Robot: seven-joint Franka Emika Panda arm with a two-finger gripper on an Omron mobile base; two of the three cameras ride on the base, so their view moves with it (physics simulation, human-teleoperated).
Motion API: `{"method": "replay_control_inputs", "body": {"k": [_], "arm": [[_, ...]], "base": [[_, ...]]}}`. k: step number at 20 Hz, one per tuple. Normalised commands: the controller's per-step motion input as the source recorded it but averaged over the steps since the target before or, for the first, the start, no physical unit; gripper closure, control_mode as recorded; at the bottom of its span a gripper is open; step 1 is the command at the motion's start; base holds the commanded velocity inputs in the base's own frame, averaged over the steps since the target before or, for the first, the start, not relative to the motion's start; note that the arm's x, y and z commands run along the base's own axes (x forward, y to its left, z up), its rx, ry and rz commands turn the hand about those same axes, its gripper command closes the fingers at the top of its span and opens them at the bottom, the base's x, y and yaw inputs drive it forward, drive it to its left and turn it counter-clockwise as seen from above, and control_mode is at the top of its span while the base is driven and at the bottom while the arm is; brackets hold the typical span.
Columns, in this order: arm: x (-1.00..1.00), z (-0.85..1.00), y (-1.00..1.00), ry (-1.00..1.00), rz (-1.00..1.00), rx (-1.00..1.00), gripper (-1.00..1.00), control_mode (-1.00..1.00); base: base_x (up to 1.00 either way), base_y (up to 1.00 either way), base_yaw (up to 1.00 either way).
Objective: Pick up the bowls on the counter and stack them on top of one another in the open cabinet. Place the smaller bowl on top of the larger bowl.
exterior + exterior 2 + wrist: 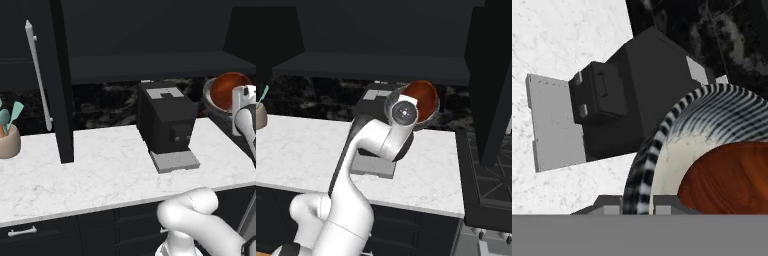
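Kitchen: marble counter (75, 175) w/ coffee machine (166, 125), utensil pot (9, 141), black cabinets (stove (488, 165) alongside).

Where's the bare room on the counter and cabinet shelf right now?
The counter is bare between the utensil pot and the coffee machine, and in front of the machine. The open cabinet's shelf looks bare. The counter is also bare right of the machine, where the larger bowl, holding the smaller bowl, is lifted.

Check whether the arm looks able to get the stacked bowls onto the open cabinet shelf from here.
Probably yes: the gripper holds the larger bowl, with the smaller bowl inside, just below the shelf; nothing visible blocks the way.
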Motion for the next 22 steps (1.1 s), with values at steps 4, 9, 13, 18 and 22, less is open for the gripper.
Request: {"method": "replay_control_inputs", "body": {"k": [4, 9, 13, 18, 22], "arm": [[-0.28, 1.00, 0.85, -0.10, 0.05, -0.07, 1.00, -1.00], [0.24, 1.00, 0.60, -0.03, 0.11, -0.07, 1.00, -1.00], [0.90, 1.00, 0.27, 0.02, 0.08, 0.00, 1.00, -1.00], [1.00, 0.77, 0.14, 0.04, 0.02, 0.00, 1.00, -1.00], [1.00, 0.10, 0.11, 0.00, 0.00, -0.01, 1.00, -1.00]], "base": [[0.00, 0.00, 0.00], [0.00, 0.00, 0.00], [0.00, 0.00, 0.00], [0.00, 0.00, 0.00], [0.00, 0.00, 0.00]]}}
